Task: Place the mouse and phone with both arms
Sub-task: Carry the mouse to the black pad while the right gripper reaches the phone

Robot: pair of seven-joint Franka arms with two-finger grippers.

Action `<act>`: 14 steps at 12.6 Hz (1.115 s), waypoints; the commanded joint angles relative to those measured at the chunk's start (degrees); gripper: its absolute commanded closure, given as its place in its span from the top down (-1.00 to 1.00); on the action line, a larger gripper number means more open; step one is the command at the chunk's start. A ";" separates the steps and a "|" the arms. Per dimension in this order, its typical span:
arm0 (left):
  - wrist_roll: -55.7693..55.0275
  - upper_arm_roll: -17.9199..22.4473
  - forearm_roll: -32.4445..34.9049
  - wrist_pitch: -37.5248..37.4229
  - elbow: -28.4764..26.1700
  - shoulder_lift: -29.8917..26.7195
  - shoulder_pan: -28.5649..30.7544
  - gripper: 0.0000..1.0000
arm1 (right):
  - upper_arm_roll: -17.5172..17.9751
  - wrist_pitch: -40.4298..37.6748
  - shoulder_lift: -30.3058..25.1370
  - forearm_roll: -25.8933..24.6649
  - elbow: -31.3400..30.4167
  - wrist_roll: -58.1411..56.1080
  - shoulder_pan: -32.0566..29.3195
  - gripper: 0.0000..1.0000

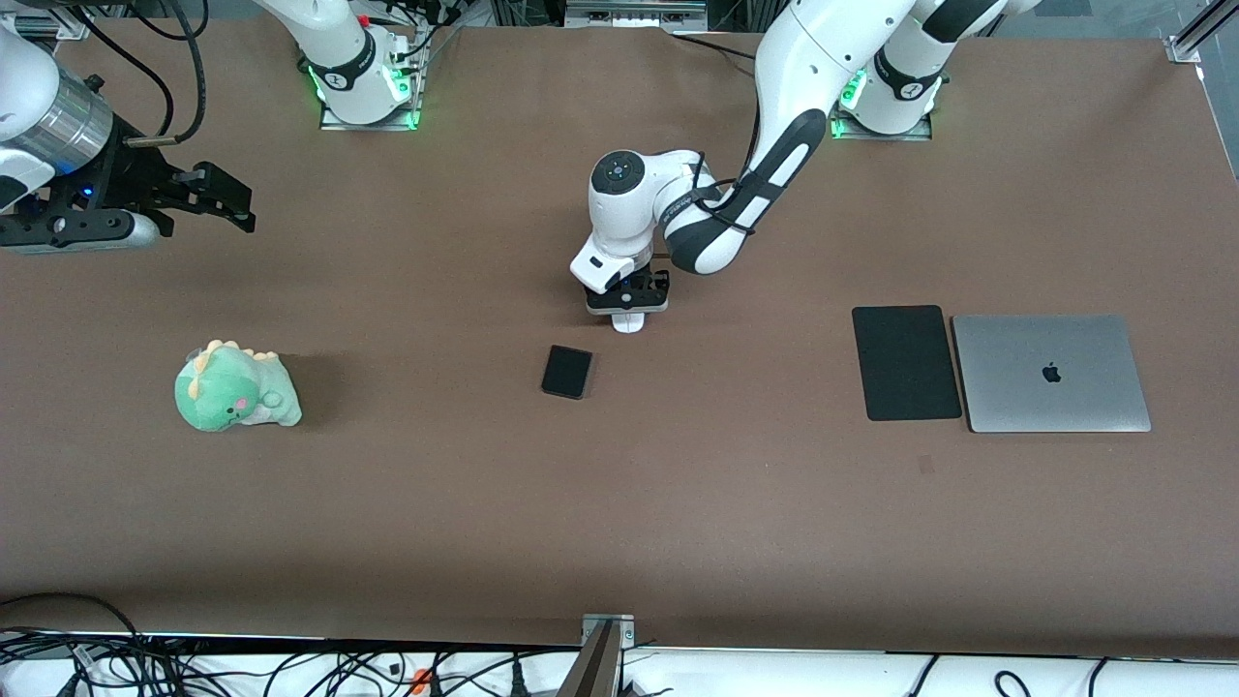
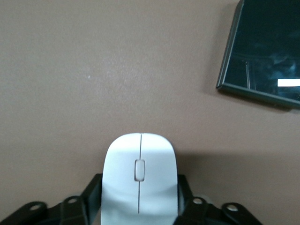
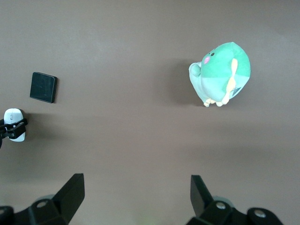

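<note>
- one mouse (image 1: 628,322), white, is between the fingers of the left gripper (image 1: 627,302) at mid-table.
- one phone (image 1: 566,371) lies flat on the table (image 1: 678,503), just nearer the front camera than the mouse.
- the right gripper (image 1: 208,198) waits with fingers spread wide, holding nothing, high above the table.
- one green plush dinosaur (image 1: 235,388), one black pad (image 1: 906,362) and one closed laptop (image 1: 1051,373).
- only the left wrist view shows the mouse's grey centre line (image 2: 140,173).
</note>
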 commanded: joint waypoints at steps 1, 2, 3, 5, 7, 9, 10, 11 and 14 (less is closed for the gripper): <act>-1.03 0.41 1.19 -2.69 0.86 -3.63 0.93 -0.53 | 0.47 0.44 0.93 0.25 0.02 0.17 0.13 1.00; -0.77 -0.11 1.01 -6.62 1.12 -6.01 3.11 -0.55 | 0.47 1.05 1.72 1.04 0.19 0.43 0.56 1.00; -0.59 -1.25 -0.04 -10.49 1.39 -8.12 5.40 -0.56 | 0.47 2.01 2.77 1.22 0.11 0.87 1.09 1.00; 6.04 -3.01 -4.94 -16.73 1.57 -11.64 11.28 -0.62 | 0.47 5.34 6.01 1.22 0.10 5.68 3.37 1.00; 21.04 -3.11 -11.10 -24.99 1.65 -14.98 17.43 -0.59 | 0.47 10.08 10.23 1.22 0.10 11.84 6.71 1.00; 36.17 -3.11 -14.71 -32.12 1.65 -17.18 24.72 -0.57 | 0.47 14.74 14.27 1.13 0.10 15.97 10.04 1.00; 41.80 -3.11 -14.81 -34.32 1.57 -17.37 28.50 -0.55 | 0.47 17.46 16.64 1.13 0.10 18.78 12.06 1.00; 46.91 -3.11 -14.81 -35.13 1.39 -17.37 31.93 -0.55 | 0.47 20.53 18.93 1.05 0.10 22.37 13.91 1.00; 57.66 -3.11 -14.81 -34.26 0.25 -15.79 40.81 -0.55 | 0.47 29.76 25.87 0.52 0.37 32.75 19.10 1.00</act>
